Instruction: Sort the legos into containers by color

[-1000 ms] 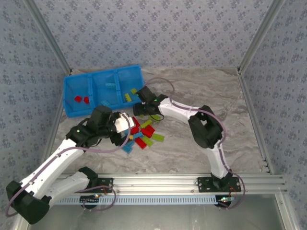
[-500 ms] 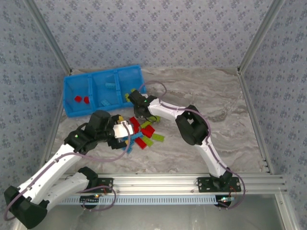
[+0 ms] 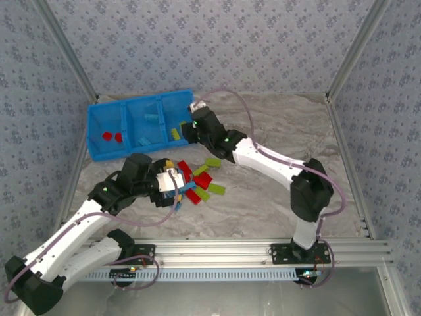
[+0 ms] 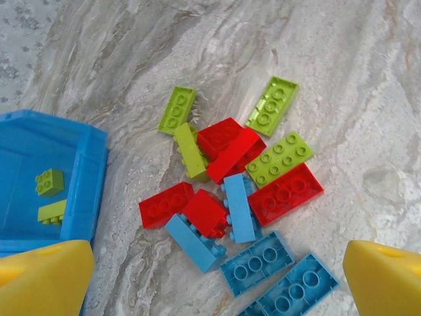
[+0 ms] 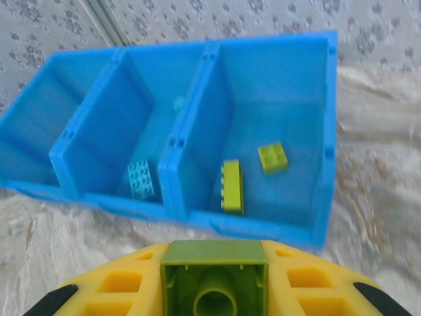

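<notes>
A lime brick [image 5: 214, 266] is clamped in the right claw [image 5: 214, 296], which is poised near the front wall of the blue tray [image 5: 256, 227]. In the tray's right compartment a long lime piece [image 5: 232, 186] and a square lime piece [image 5: 272, 158] are seen, and in the middle compartment a light blue brick [image 5: 139, 179]. The left claw [image 4: 217, 280] is spread wide and empty above the mixed pile of legos [image 4: 230, 191] on the bench [image 4: 342, 85].

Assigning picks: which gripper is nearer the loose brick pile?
Left: the left gripper hangs open over the pile; the right gripper is at the tray, shut on a lime brick.
</notes>
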